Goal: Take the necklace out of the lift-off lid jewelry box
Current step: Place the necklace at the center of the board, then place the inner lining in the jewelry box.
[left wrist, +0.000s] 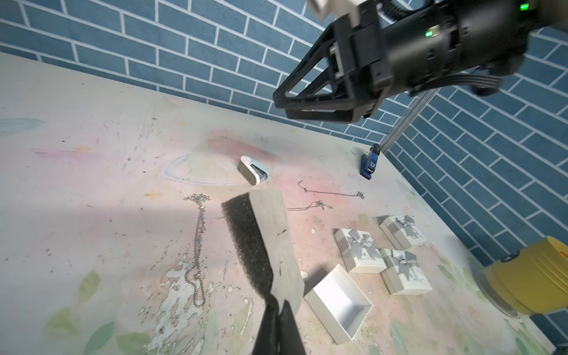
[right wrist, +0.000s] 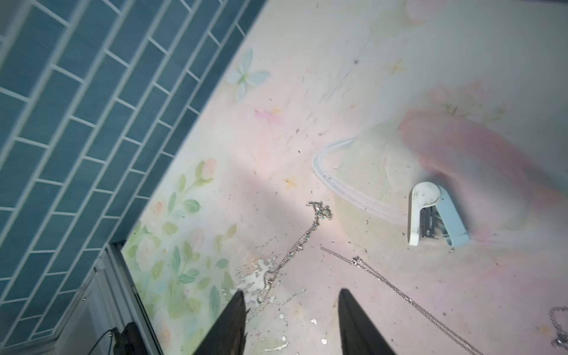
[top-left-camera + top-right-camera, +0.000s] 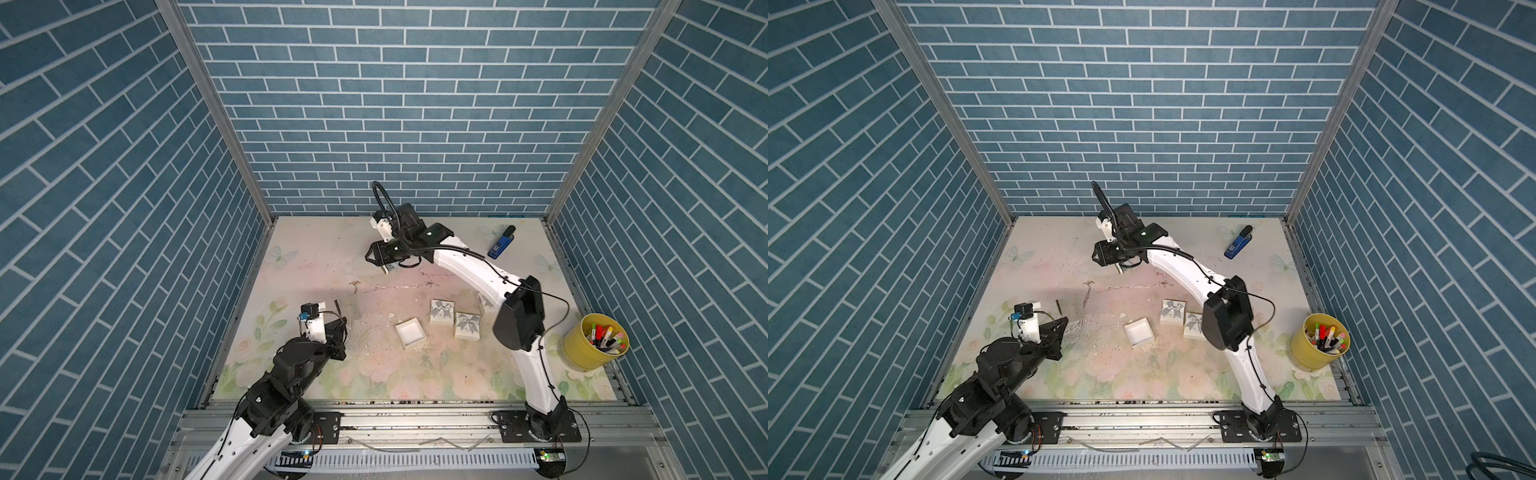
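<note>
Left wrist view first, so starting at the left: the left gripper is clamped tight on 1 corner of the foam insert, which is held up in the air above the table. With only a corner pinched, the insert could be twisted loose or dropped by any quick swing.

Just left of the insert, the beaded necklace is laid out on the bare table, clear of the box. Further right and farther back, 2 thin chains are stretched out too, so it can't be told which one counts as the task's own.

The right gripper is seen with its jaws roughly half apart and nothing between them, hovering over the far end of the beaded necklace. If it gets lowered carelessly, a link could be snagged on a fingertip and the whole chain dragged into the thin ones, and a tangle would be made.

The little white stapler sits close by and could be bumped.

Right of the middle, the box base is lying open and empty. The 3 bow-topped boxes are packed just beside it, under the right arm's elbow, so they could be knocked if that arm is pulled back low.
</note>
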### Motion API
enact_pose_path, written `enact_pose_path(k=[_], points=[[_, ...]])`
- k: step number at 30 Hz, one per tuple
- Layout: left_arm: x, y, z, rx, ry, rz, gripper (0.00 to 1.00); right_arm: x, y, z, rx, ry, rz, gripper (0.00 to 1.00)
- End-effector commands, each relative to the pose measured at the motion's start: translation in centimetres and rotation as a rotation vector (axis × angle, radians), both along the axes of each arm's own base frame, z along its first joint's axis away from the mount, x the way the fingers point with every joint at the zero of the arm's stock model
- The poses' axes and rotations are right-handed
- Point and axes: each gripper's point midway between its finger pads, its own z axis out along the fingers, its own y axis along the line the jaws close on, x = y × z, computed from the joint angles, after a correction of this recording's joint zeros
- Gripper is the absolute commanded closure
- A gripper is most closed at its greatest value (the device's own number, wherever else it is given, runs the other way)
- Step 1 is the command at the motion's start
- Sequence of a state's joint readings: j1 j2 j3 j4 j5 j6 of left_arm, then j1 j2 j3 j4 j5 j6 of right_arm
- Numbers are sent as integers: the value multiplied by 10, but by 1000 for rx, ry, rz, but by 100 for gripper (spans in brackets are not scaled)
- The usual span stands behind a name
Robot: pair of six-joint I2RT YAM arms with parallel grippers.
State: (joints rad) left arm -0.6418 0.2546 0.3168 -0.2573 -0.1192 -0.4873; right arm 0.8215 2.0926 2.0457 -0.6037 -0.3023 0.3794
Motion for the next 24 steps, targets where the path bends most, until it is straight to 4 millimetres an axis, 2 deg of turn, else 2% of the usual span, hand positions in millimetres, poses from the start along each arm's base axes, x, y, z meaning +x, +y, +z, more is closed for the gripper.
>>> enact_pose_path(k=[1,7,13,16,24], points=[[1,-15,20,-93,-39,-55,100,-13,-19,27,76,-29,-44,50],[6,-32,39,-214,-80,-108,100,-57,-56,36,137,18,-58,48],[11,-58,61,-364,-134,-211,100,-94,-78,40,245,71,-40,40],[13,-71,70,-418,-158,-268,100,-105,-84,42,289,99,-37,38],[16,-103,85,-473,-179,-417,100,-118,-90,43,329,126,-23,36]])
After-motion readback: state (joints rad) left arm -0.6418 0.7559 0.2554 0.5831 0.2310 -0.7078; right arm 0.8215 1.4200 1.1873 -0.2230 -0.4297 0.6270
